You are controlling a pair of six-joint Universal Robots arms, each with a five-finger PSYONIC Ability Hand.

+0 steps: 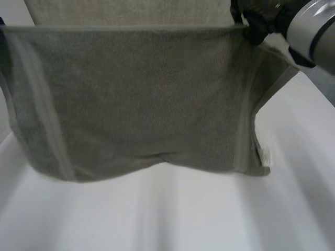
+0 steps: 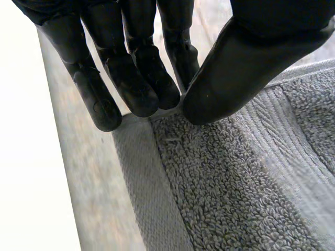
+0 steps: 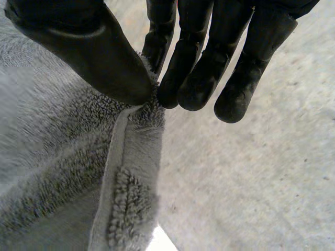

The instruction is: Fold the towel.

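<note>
Since the towel (image 1: 141, 99) hangs spread in the air over the white table (image 1: 209, 219), held by its two upper corners, you seem to be early: no finished fold shows, and laying it over is left. Your left hand (image 2: 131, 78) pinches one corner between thumb and straight fingers; your right hand (image 3: 209, 68) pinches the other likewise.
</note>
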